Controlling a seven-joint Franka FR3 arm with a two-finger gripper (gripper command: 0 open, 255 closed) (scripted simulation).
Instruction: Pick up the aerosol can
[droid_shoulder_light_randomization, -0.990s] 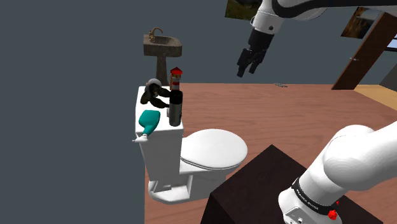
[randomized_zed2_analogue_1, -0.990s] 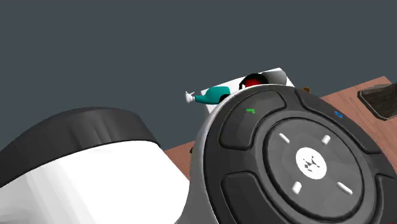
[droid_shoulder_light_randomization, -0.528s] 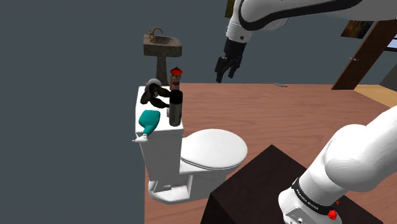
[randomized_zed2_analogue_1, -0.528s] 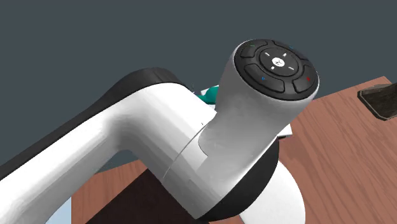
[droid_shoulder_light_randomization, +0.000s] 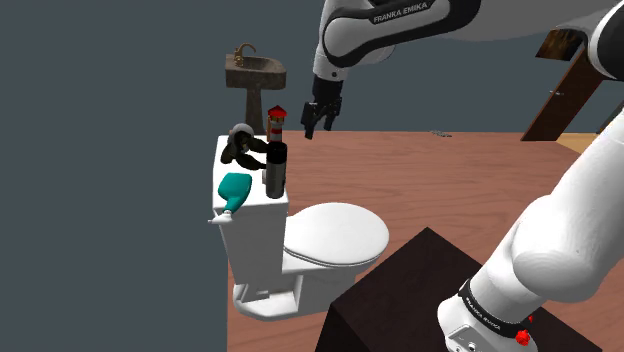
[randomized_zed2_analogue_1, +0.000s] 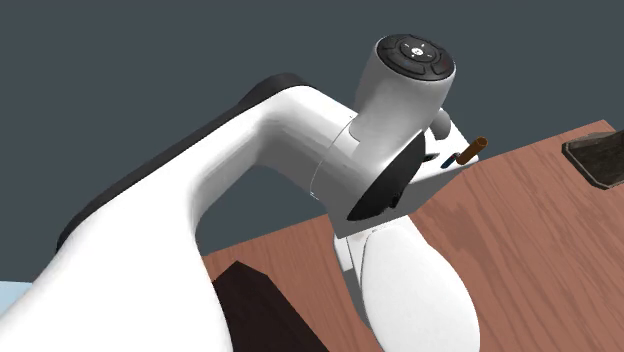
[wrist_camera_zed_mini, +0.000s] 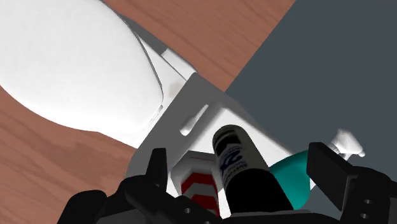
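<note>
Shoulder view: white toilet (droid_shoulder_light_randomization: 320, 240) on a wooden floor (droid_shoulder_light_randomization: 450, 170), against a dark grey wall (droid_shoulder_light_randomization: 100, 150). On the tank lid (droid_shoulder_light_randomization: 222, 160), upright near the edge facing the bowl: the can (droid_shoulder_light_randomization: 274, 168), black above and greyer below. Just behind it in this view, a red-and-white striped cylinder (droid_shoulder_light_randomization: 277, 120) with a red cap. To the can's left in this view, a black-and-grey object (droid_shoulder_light_randomization: 240, 145). Nearer the camera, a teal bottle (droid_shoulder_light_randomization: 234, 190) with a white nozzle at the lid's end. Behind the toilet, a brown sink (droid_shoulder_light_randomization: 255, 72) on a pedestal. Gripper (droid_shoulder_light_randomization: 316, 127) in the air to the view's right of the striped cylinder, near it, clear of everything on the lid, fingertips downward. Arm (droid_shoulder_light_randomization: 400, 20) reaching in from the upper right; dark stand (droid_shoulder_light_randomization: 400, 290) at lower right.

Wrist view: fingers (wrist_camera_zed_mini: 159, 168) spread wide, touching nothing. Between them and farther along, the can seen from above its round cap, with a blue-and-white label on its side. Striped cylinder close against one side of it, contact impossible to tell; teal bottle on the other side. Beyond these, the tank lid and the closed seat lid (wrist_camera_zed_mini: 76, 63).

Second exterior view: white arm close across the foreground, topped by a black button disc (randomized_zed2_analogue_1: 415, 50); floor and a corner of the stand below.
</note>
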